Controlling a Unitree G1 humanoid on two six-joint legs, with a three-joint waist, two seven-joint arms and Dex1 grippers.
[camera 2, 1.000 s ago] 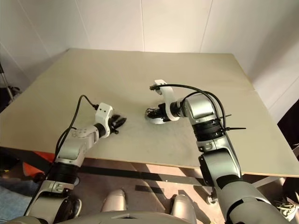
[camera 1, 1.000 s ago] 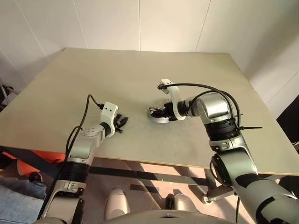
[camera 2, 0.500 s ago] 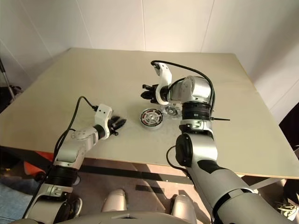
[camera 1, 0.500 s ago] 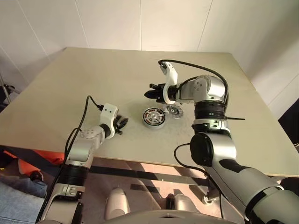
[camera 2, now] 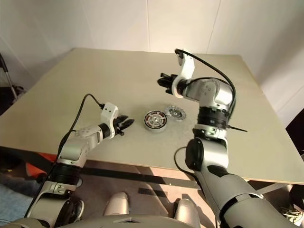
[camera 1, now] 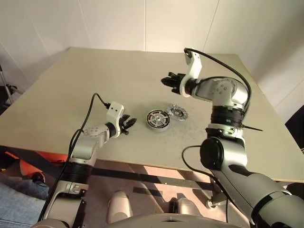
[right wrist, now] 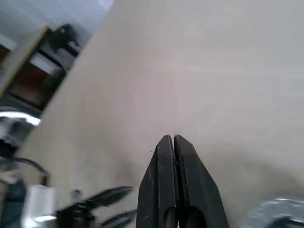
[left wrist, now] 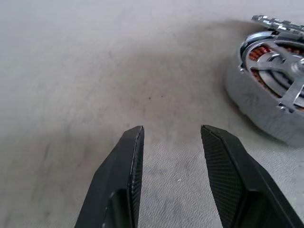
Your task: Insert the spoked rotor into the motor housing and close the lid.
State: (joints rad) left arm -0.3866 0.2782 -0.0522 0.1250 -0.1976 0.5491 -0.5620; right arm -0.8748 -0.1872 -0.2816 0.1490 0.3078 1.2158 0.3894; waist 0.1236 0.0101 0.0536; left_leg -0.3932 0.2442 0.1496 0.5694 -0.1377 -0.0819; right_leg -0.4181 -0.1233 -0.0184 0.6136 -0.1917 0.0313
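L gripper [left wrist: 171, 137] low, jaws part open; R gripper [camera 1: 166, 80] raised, jaws closed, empty.

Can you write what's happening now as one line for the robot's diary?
housing on table, rotor beside it, not in | left gripper open, near housing | right gripper shut, empty, raised

The motor housing [camera 1: 157, 119] just beyond the left hand [camera 1: 129, 122] is silver, with an orange-copper winding ring and silver spokes. Both hands have black fingers. The tabletop [camera 1: 95, 80] is plain beige.
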